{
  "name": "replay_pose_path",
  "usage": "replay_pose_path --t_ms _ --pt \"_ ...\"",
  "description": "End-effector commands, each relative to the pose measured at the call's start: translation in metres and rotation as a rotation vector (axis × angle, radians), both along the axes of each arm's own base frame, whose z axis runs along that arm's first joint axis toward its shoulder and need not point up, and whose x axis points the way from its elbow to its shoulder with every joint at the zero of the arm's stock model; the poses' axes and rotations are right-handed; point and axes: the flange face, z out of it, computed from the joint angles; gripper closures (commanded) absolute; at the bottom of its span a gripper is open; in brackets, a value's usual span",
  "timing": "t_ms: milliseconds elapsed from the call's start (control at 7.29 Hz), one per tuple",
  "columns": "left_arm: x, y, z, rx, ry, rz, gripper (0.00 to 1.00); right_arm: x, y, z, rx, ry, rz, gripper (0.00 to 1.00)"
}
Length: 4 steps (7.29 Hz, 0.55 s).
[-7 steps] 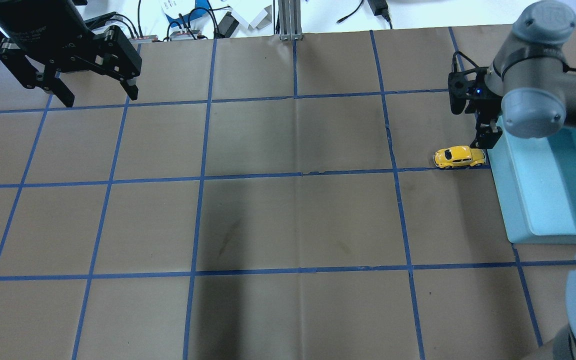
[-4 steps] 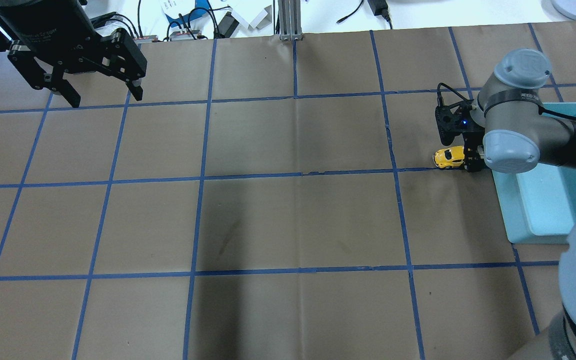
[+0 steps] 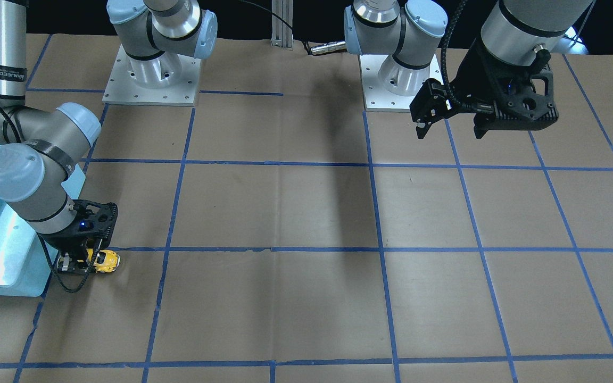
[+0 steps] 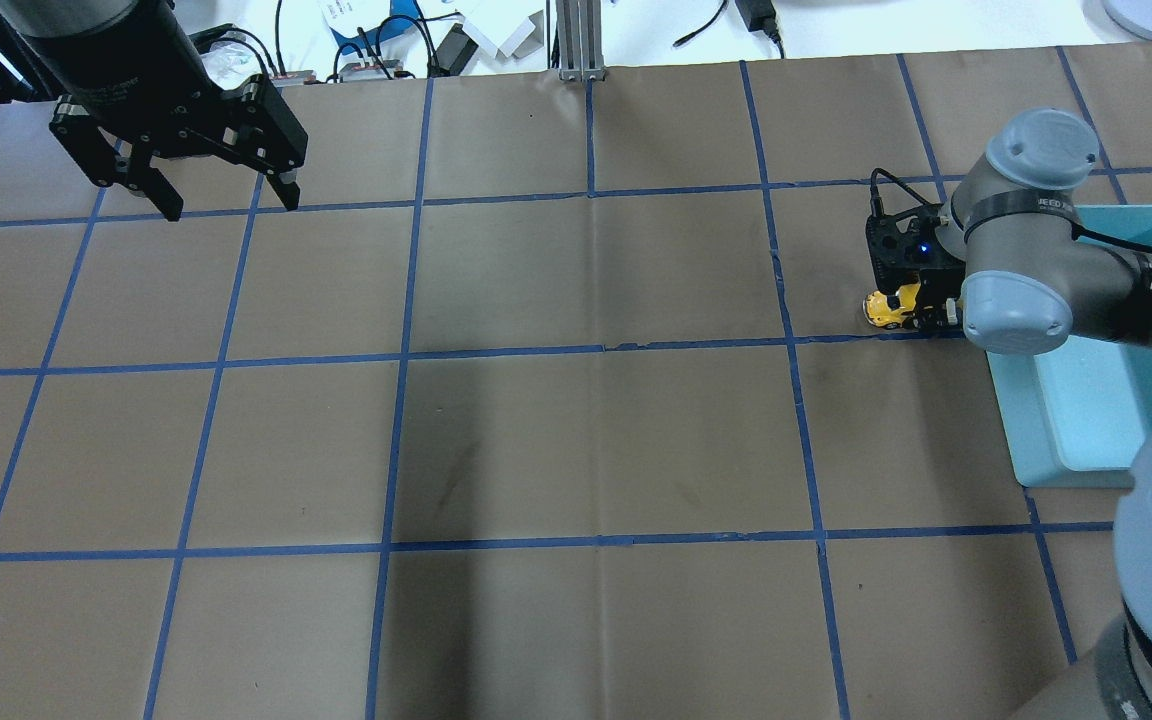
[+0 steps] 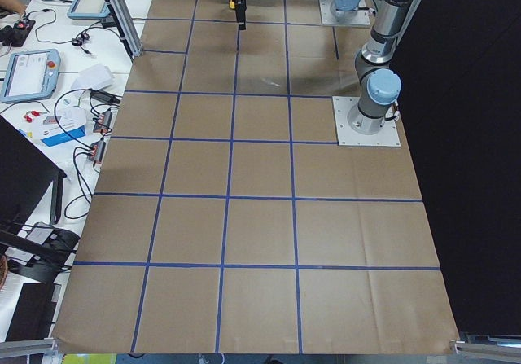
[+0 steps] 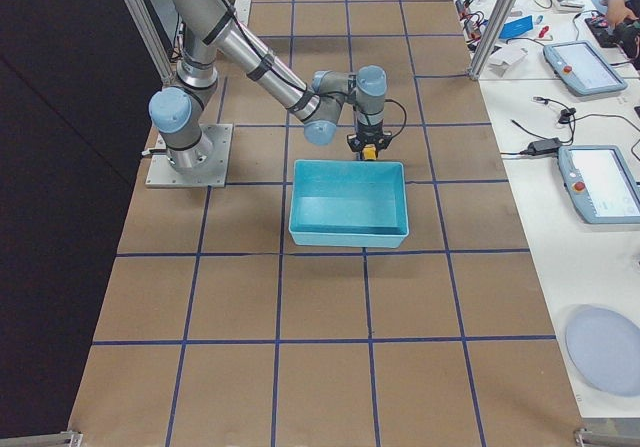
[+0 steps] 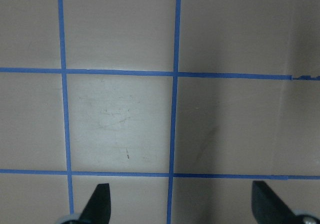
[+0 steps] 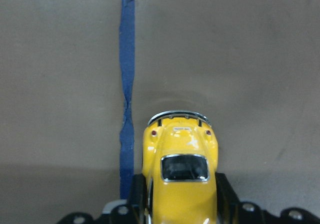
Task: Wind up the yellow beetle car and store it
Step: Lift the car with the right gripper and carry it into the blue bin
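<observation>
Toy car (image 4: 884, 308): small, glossy yellow, rounded body, dark window and silver bumper; on the counter (image 4: 586, 450) toward its right end, low between the fingers of the right pincer, one end sticking out past them.
Car's lie: lengthwise beside a blue tape line (image 8: 126, 83), close to it but not on it; bumper end pointing toward the wrist camera's side.
Right pincer (image 4: 911, 315): lowered to the counter, narrowed onto the toy car, a black finger (image 8: 137, 199) against each flank.
Bin (image 4: 1011, 420): light blue, shallow, rectangular; just beside the toy car on the side away from the counter's middle; inside partly hidden by the right arm.
Left pincer (image 4: 232, 205): well apart from the toy car, raised above the far left part of the counter; fingers spread wide, nothing between them, only paper and tape showing below in the wrist view.
Counter surface: brown paper divided into squares by blue tape.
Beyond the counter's far edge: cables and small devices on a white bench (image 4: 836, 25).
</observation>
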Motion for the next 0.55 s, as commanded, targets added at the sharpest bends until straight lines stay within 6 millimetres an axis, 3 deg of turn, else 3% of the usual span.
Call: replay_pose_path --t_ms 0,137,274,411 --pt "-0.007 -0.001 0.001 -0.062 0.02 -0.054 0.0 -0.001 -0.023 0.038 -0.075 -0.028 -0.062 0.99" --pt "-0.006 0.017 0.011 0.007 0.014 -0.052 0.0 -0.004 -0.034 0.06 -0.027 -0.052 -0.125 0.99" --pt "-0.001 0.015 0.004 0.039 -0.033 -0.055 0.0 -0.004 -0.041 0.1 -0.048 -0.062 -0.235 1.0" --pt "0.002 0.019 0.008 0.036 -0.057 -0.055 0.0 -0.004 -0.039 0.123 -0.055 -0.062 -0.285 1.0"
